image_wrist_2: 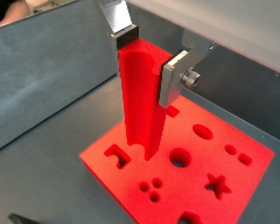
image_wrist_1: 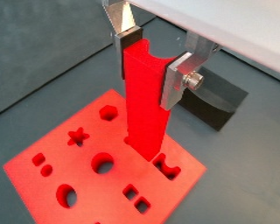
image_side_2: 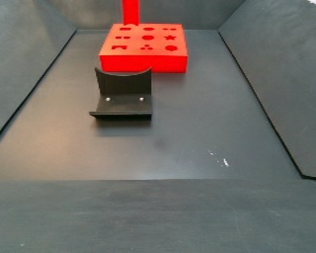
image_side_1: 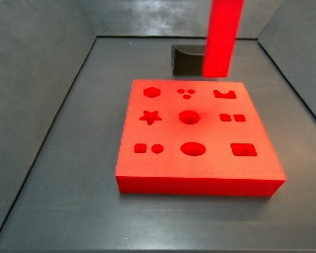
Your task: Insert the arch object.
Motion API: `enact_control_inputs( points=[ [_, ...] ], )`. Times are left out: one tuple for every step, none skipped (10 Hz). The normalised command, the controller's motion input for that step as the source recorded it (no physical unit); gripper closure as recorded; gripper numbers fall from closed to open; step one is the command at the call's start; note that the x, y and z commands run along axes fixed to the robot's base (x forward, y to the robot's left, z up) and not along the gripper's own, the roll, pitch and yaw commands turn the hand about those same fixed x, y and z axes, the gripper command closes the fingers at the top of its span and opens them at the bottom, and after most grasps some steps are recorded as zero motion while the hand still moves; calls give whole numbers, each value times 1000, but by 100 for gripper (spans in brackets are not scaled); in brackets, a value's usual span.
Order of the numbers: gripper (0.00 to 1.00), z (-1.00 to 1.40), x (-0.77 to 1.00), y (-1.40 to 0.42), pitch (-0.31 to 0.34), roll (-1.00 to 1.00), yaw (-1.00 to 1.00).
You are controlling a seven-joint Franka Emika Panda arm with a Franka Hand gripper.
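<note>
One arch object (image_wrist_1: 143, 101) — upright, clamped in the pincer (image_wrist_1: 152, 63) — above the red board (image_wrist_1: 73, 179).

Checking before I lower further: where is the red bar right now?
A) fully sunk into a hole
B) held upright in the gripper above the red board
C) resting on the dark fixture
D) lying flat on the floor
B: in both wrist views the gripper clamps the red bar upright, its lower end over the red board near the arch-shaped hole.
</note>
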Motion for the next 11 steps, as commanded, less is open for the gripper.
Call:
enact_control_inputs(
  points=[
    [100, 0, 1000, 26, 0, 170, 0],
    [100, -11, 1000, 91, -69, 159, 0],
    [100, -11, 1000, 83, -86, 190, -3],
    [100, -71, 1000, 20, -70, 246, 0],
    [100, -134, 531, 0, 0, 191, 0],
    [100, -257, 380, 0, 0, 80, 17],
    [100, -337, 226, 103, 0, 14, 46],
    [100, -311, 91, 37, 0, 0, 40],
    [100, -269, 0, 0, 0, 0, 0],
    [100, -243, 0, 0, 0, -6, 0],
    [100, -283, 0, 0, 0, 0, 0]
  ],
)
